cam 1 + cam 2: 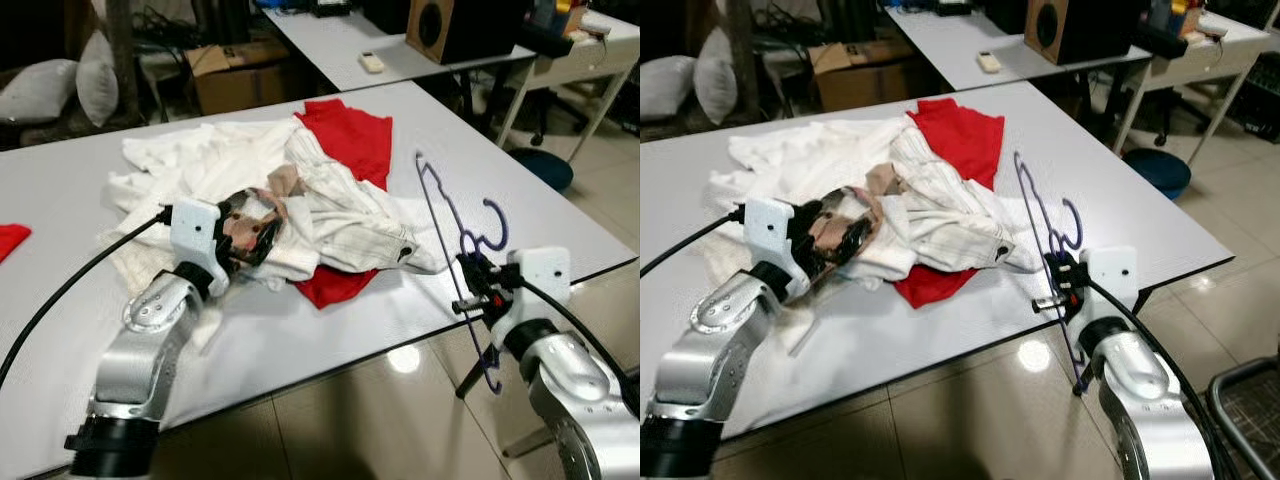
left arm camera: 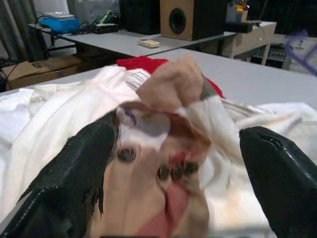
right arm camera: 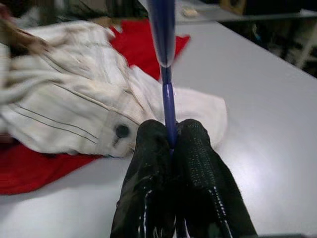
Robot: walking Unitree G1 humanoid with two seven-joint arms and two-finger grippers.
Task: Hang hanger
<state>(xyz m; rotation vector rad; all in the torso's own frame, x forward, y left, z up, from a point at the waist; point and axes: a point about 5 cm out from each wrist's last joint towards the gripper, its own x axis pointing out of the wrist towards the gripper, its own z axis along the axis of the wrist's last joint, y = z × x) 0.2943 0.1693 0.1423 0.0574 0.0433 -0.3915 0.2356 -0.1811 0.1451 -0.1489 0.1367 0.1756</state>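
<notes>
A thin blue wire hanger [image 3: 164,29] stands upright at the table's near right edge, its hook [image 1: 498,222] to the right. My right gripper [image 1: 476,287] is shut on the wire, and the black fingers [image 3: 148,163] pinch it tight. On the white table [image 1: 60,200] lies a pile of clothes: white garments [image 1: 200,160], a striped cream shirt [image 1: 345,215] and a red cloth [image 1: 350,135]. My left gripper [image 1: 248,228] rests on the pile's near side, open, with a bunched printed cloth [image 2: 163,148] between its spread fingers [image 2: 84,163].
Another red cloth [image 1: 8,240] lies at the table's left edge. Behind stand a second table [image 1: 330,40] with a remote [image 1: 371,62] and a wooden speaker [image 1: 440,25], a cardboard box [image 1: 235,75] and cushions [image 1: 60,85]. A blue stool [image 1: 545,165] sits on the tiled floor at right.
</notes>
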